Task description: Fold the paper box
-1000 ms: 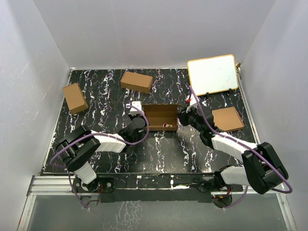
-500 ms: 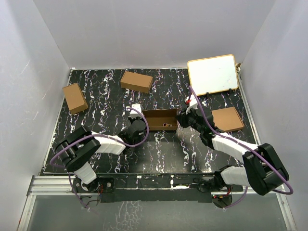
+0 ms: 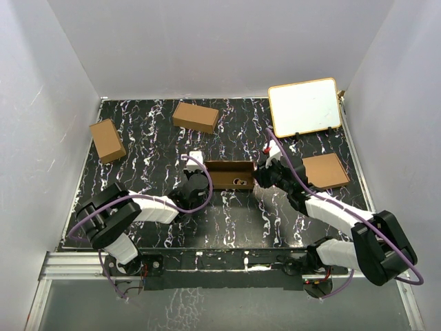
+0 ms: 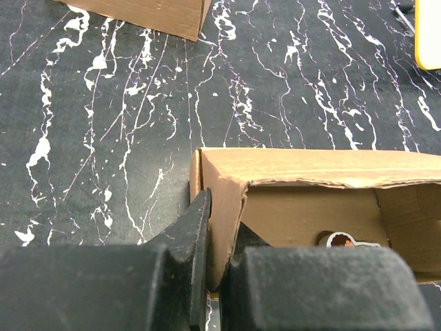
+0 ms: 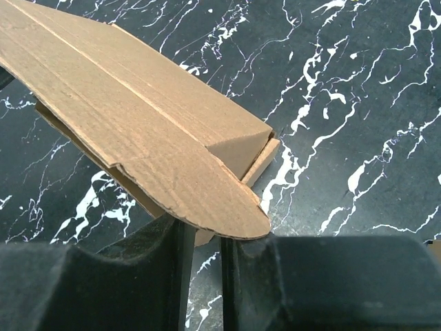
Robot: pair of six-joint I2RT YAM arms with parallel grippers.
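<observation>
We find the paper box (image 3: 231, 174) at the middle of the table (image 3: 227, 221), lying lengthwise from left to right. Our left gripper (image 3: 201, 178) pinches its left end wall and our right gripper (image 3: 260, 174) is part open at its right end. One carton (image 3: 107, 140) lies far left, another (image 3: 196, 116) behind the box. A board (image 3: 304, 107) sits far right, with a pile of sheets (image 3: 325, 170) nearer, right of the box.

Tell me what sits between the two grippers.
The paper box spans that gap in the top view, left gripper at one end, right gripper at the other.
</observation>
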